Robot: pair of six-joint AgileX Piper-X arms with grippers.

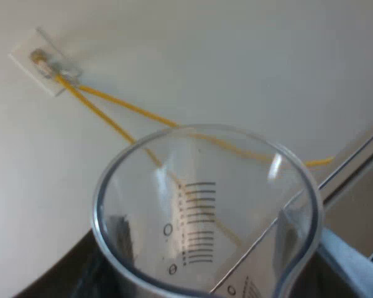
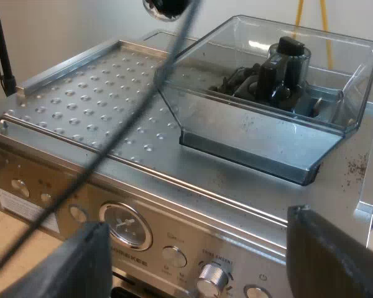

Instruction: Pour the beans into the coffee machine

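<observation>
Holding, item one: a clear plastic measuring glass with a black printed scale (image 1: 205, 205). It sits between the fingers of my left gripper (image 1: 206, 282), which are clamped on its lower body, and one dark finger (image 1: 62, 279) shows against its wall. The mouth is turned toward the wrist camera. The wall reads clear through to the scale, and I make out no beans in the part that shows. Behind it is a pale wall with a white socket plate (image 1: 43, 62) and a yellow lead (image 1: 112, 115). By my judgement the glass is the pouring vessel, so it is held aloft, off any bench, for tipping.

Item two: a brushed-steel espresso machine with a dimpled top (image 2: 81, 105) and a round gauge (image 2: 127, 225) on its front.

Item three: a clear, square-walled plastic bean hopper (image 2: 261, 118), seated on the machine's top. It appears open-topped, mouth up, and I take that placing as meant to receive the pour. A dark hub stands at its centre. I cannot tell whether the dark matter around the hub is beans or parts.

Item four: my right gripper (image 2: 196, 248). Its fingers are spread wide with nothing between them, hovering over the machine's front edge. The hopper lies beyond the fingers and apart from both.
</observation>
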